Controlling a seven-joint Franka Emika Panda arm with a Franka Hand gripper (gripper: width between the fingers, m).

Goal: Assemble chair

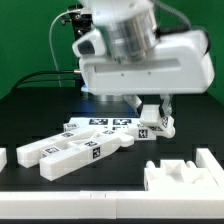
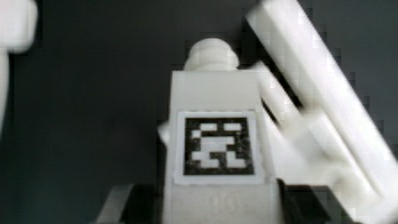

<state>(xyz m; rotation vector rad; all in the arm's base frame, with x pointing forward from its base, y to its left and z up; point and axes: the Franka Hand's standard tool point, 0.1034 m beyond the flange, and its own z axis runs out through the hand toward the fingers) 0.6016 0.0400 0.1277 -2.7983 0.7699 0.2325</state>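
My gripper [image 1: 156, 113] hangs low over the black table at the exterior view's right, shut on a short white chair bar [image 1: 160, 124] with a black-and-white tag. In the wrist view this bar [image 2: 217, 120] sits between my dark fingers [image 2: 143, 203], tag facing the camera, its rounded peg end pointing away. My gripper [image 2: 221, 208] holds its near end. A longer white chair bar [image 2: 313, 85] lies slanted right beside it. More white chair pieces [image 1: 68, 151] lie together at the exterior view's left front.
The marker board [image 1: 98, 125] lies flat behind the loose pieces. A chunky notched white slab [image 1: 184, 176] stands at the front right, and another white piece [image 1: 3, 157] pokes in at the left edge. Green wall behind.
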